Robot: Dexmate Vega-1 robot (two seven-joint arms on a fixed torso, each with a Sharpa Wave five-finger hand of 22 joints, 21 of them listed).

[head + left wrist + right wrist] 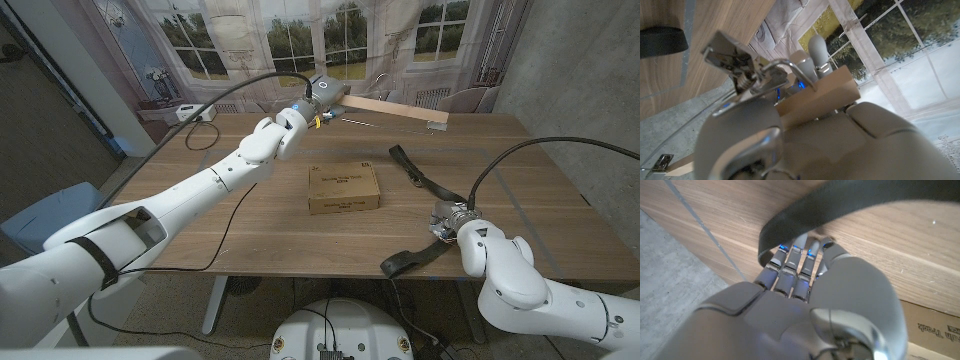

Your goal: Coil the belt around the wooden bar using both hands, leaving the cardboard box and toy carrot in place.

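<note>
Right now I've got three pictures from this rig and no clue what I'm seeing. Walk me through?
It is a two-armed robot with five-finger hands, standing at a wooden table. The wide picture comes from its head camera; the other two come from cameras on its wrists, looking along the palm side of each hand. On the table lie a cardboard box and a black belt that runs down to the near edge. The left hand grips one end of a wooden bar at the far edge. The right hand sits at the belt; whether it grips it is unclear.

Left hand (322, 98) reaches far forward, fingers closed; right hand (452, 222) hangs low, fingers curled.
</note>
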